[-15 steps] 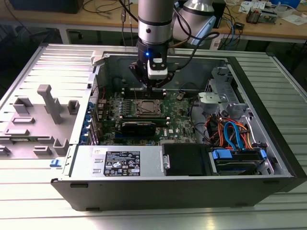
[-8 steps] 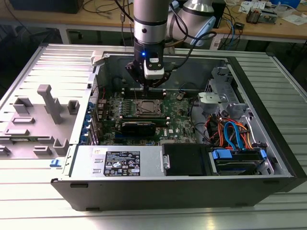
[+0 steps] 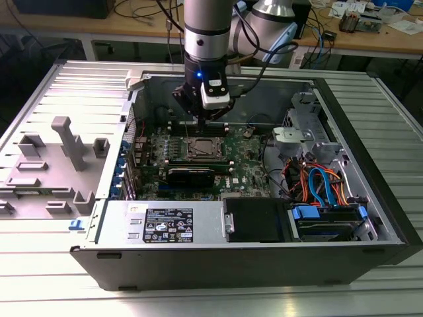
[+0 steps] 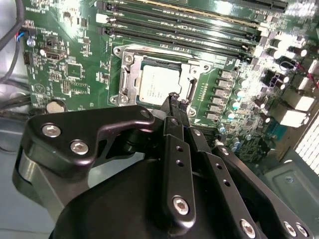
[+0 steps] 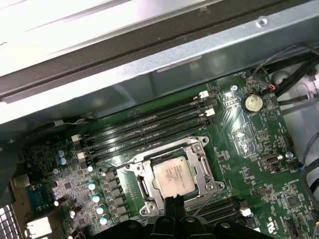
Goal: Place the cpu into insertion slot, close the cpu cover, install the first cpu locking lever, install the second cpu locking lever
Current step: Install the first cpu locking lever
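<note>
Currently the black metal gripper [image 4: 175,99] hangs low inside the open grey computer case [image 3: 251,264], which lies on its side on a ribbed metal table [image 3: 53,284]. In both wrist views its fingertips sit just above the near edge of the socket [image 5: 174,204]; in the exterior view the gripper [image 3: 203,120] is directly over the middle of the green circuit board [image 4: 75,69]. The fingers are pressed together with nothing between them, and whether their tips touch the socket frame cannot be told. The cpu [image 4: 158,84], a small flat square chip with a dull silver top, already rests in the insertion slot [image 4: 162,62], a square socket with a dark interior. The cpu cover [image 4: 128,79], a thin silvery metal frame with a large central window, lies flat around the chip, whose top shows through the window in the first wrist view too [image 5: 173,175]. Long narrow black memory slots [image 5: 144,132] run side by side just beyond the socket, between it and the case wall. A round silver coin battery [image 5: 252,103] sits on the board well apart from the socket. At the exterior view's right, blue and orange cables [image 3: 317,185] bunch inside the case. At its left, grey plastic blocks [image 3: 66,145] stand on a tray beside the case.
</note>
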Controlling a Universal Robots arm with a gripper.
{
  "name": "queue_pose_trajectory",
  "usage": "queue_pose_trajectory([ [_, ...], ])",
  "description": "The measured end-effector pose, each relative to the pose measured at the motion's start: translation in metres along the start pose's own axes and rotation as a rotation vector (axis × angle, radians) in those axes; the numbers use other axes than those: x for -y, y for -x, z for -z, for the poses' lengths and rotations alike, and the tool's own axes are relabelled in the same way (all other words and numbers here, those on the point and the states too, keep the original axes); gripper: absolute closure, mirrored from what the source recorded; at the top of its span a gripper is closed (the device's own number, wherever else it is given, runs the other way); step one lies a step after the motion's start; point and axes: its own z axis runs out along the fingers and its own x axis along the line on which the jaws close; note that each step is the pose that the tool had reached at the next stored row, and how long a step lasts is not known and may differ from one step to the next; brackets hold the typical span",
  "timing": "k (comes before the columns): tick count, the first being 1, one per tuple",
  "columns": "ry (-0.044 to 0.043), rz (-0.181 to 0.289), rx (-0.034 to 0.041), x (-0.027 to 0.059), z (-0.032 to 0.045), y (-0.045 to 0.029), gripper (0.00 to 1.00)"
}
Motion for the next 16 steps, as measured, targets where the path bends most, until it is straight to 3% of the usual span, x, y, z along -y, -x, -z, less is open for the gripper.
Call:
queue_pose_trajectory([
  [16, 0.0, 0.008, 0.0001, 0.0, 0.0, 0.0, 0.89],
])
